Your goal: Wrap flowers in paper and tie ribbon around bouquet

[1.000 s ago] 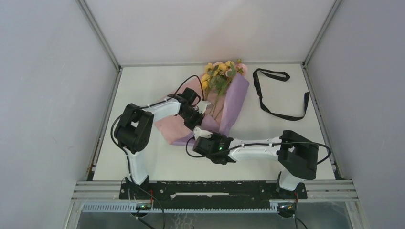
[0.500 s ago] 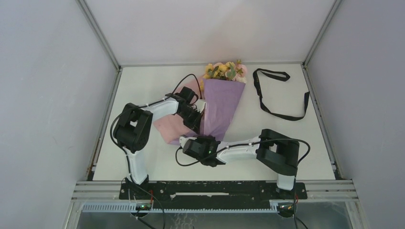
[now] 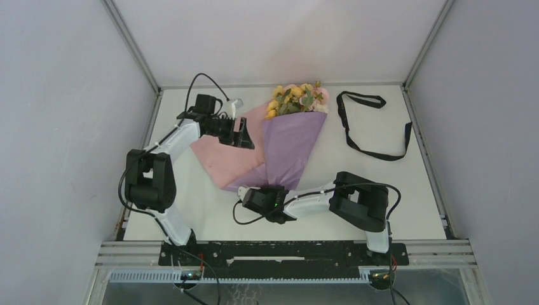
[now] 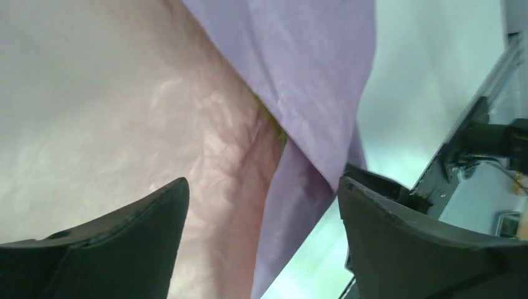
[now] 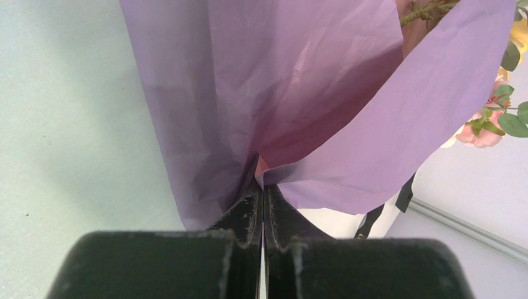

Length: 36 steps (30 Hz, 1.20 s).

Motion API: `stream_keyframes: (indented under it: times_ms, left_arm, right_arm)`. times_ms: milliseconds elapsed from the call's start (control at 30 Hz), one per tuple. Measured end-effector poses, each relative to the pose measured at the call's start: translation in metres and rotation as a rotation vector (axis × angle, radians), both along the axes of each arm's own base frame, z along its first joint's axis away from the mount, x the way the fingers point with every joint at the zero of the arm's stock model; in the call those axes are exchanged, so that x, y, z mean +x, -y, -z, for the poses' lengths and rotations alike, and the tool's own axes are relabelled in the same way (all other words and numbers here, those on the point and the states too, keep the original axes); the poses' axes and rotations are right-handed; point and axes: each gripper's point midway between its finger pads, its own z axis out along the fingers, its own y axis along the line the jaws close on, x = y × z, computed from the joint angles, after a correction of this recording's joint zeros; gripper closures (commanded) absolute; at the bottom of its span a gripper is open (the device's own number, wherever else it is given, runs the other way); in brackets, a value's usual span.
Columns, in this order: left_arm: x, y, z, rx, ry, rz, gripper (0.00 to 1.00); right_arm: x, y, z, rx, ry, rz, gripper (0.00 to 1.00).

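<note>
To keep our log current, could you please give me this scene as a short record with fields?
flowers: lying on the table, blooms sticking out past the paper's far end
paper: purple side folded over the stems
pink flap: spread flat to the left
ribbon: loose on the table, right of the bundle, untied
left gripper: open over the pink flap, holding nothing
right gripper: shut on the paper's near tip

A white table [image 3: 330, 165] is enclosed by pale grey walls [image 3: 63, 127], apparently edged with aluminium rails [image 3: 130, 44]; it is evenly lit.
</note>
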Motion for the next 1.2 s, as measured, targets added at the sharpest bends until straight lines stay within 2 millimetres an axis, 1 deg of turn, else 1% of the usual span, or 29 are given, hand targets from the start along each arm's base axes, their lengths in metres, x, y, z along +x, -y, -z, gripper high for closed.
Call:
stream_keyframes:
  times_ms: [33,100,167,267,333,433,467,500,567,600,733,767,800,833,867,967,1033,1067,1100,1200]
  left_arm:
    - [0.005,0.001,-0.007,-0.037,0.007,-0.022,0.00]
    - [0.009,0.007,-0.013,-0.092,0.004,-0.038,0.00]
    - [0.005,0.016,-0.011,-0.129,-0.033,-0.049,0.00]
    - [0.004,0.025,-0.001,-0.162,-0.118,-0.077,0.00]
    - [0.003,0.030,0.010,-0.173,-0.180,-0.099,0.01]
    - [0.000,0.037,0.024,-0.175,-0.256,-0.121,0.06]
    - [-0.001,0.040,0.028,-0.176,-0.278,-0.124,0.09]
    - [-0.003,0.045,0.030,-0.177,-0.293,-0.122,0.15]
    - [-0.006,0.056,0.031,-0.186,-0.304,-0.108,0.23]
    - [-0.008,0.061,0.031,-0.194,-0.312,-0.102,0.28]
    - [-0.010,0.079,0.030,-0.241,-0.344,-0.081,0.63]
    - [-0.010,0.081,0.030,-0.250,-0.353,-0.081,0.75]
    - [-0.010,0.083,0.030,-0.261,-0.360,-0.079,0.89]
    - [-0.009,0.084,0.029,-0.270,-0.365,-0.079,0.98]
    - [-0.009,0.085,0.027,-0.276,-0.370,-0.079,1.00]
    - [-0.009,0.087,0.021,-0.299,-0.372,-0.067,1.00]
    - [-0.008,0.087,0.020,-0.302,-0.372,-0.065,1.00]
    - [-0.008,0.085,0.020,-0.300,-0.373,-0.069,1.00]
    - [-0.006,0.083,0.022,-0.292,-0.371,-0.078,1.00]
    - [0.003,0.072,0.032,-0.261,-0.363,-0.122,1.00]
  right_arm:
    - [0.000,0.000,0.000,0.001,0.000,0.000,1.00]
    - [0.000,-0.001,0.000,0.003,0.000,0.000,1.00]
    - [0.000,-0.001,0.000,0.003,0.000,0.000,1.00]
    - [0.000,-0.001,0.000,0.004,0.000,0.000,1.00]
    - [0.000,-0.001,0.000,0.005,0.000,0.001,1.00]
    - [0.000,-0.001,0.000,0.005,0.000,0.002,1.00]
    - [0.000,0.000,0.000,0.007,-0.001,0.004,1.00]
    - [0.000,0.000,0.000,0.007,-0.001,0.004,1.00]
    - [0.000,0.000,0.000,0.008,-0.001,0.006,1.00]
    - [0.000,0.000,0.000,0.009,-0.001,0.007,1.00]
    - [0.000,0.000,0.000,0.009,-0.001,0.007,1.00]
    - [0.000,0.000,0.000,0.010,-0.001,0.007,1.00]
    - [0.000,0.000,0.000,0.009,-0.001,0.007,1.00]
    - [0.000,0.000,0.000,0.008,-0.001,0.007,1.00]
    - [0.000,0.000,0.000,0.007,-0.002,0.007,1.00]
    - [0.000,0.000,0.000,0.005,0.001,0.008,1.00]
    - [0.000,0.000,-0.001,0.005,0.002,0.008,0.93]
    - [0.000,0.000,-0.002,0.005,0.003,0.009,0.87]
    - [0.000,0.000,-0.003,0.002,0.004,0.008,0.79]
    - [-0.003,0.002,-0.006,-0.003,-0.002,0.006,0.68]
